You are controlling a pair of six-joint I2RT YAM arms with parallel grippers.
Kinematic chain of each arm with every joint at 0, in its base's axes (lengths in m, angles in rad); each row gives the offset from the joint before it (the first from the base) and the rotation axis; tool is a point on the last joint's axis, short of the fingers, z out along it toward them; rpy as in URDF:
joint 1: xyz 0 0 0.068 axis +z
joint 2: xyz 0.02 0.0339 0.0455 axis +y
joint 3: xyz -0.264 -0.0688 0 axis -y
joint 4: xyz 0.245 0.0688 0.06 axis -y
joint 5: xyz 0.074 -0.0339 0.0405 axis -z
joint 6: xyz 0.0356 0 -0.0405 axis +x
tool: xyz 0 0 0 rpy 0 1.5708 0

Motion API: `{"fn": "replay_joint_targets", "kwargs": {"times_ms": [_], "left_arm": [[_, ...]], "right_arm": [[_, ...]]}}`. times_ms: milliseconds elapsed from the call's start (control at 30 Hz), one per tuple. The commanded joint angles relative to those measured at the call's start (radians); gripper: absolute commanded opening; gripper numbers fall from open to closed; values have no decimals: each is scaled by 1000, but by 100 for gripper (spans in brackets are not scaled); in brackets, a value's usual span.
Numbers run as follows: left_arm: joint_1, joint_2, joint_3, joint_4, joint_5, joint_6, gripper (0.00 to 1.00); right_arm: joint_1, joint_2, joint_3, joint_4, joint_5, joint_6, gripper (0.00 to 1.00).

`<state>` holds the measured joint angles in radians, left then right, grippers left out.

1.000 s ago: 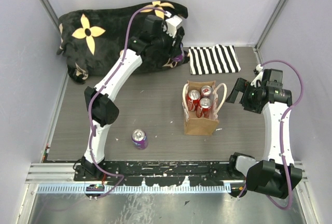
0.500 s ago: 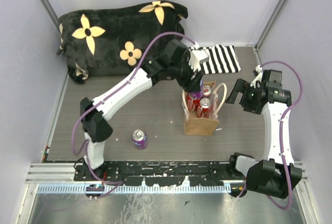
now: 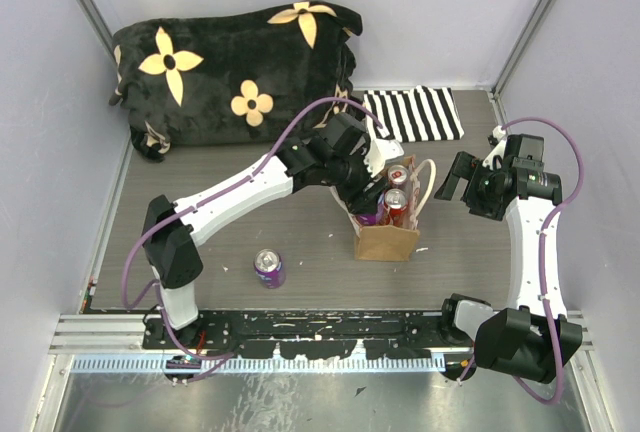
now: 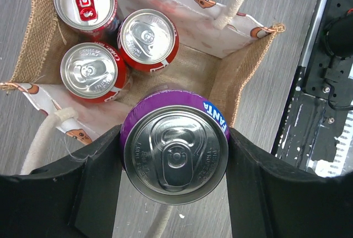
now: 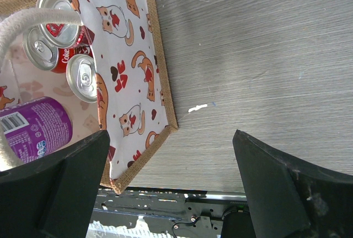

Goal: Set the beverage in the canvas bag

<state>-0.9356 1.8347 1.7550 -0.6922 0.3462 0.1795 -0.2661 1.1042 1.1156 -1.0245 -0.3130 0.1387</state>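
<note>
As left claw (image 4: 174, 163) descends, purple can (image 5: 34, 125) — gripped, entering canvas bag (image 3: 385, 242)

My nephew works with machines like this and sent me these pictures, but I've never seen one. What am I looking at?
Two white robot arms are bolted at the near edge of a table. One picture looks down from above. The other two come from small cameras on each wrist. The left arm grips a purple can between its jaws at the mouth of the canvas bag, which already holds three red cans. The right arm sits beside the bag, jaws open and empty. A second purple can stands on the table. A striped cloth and a black flowered blanket lie at the back.
</note>
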Motion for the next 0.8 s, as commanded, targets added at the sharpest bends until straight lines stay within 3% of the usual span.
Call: {"fn": "replay_joint_targets", "kwargs": {"times_ms": [0,767], "left_arm": [[-8,-5,-4,111,-10,6,1],[-16,159,-58,200,-82,-16,0]], "right_arm": [[-5,-16,-6,31,-8,-2,100],[-5,-6,-28,40,2,-9,100]]}}
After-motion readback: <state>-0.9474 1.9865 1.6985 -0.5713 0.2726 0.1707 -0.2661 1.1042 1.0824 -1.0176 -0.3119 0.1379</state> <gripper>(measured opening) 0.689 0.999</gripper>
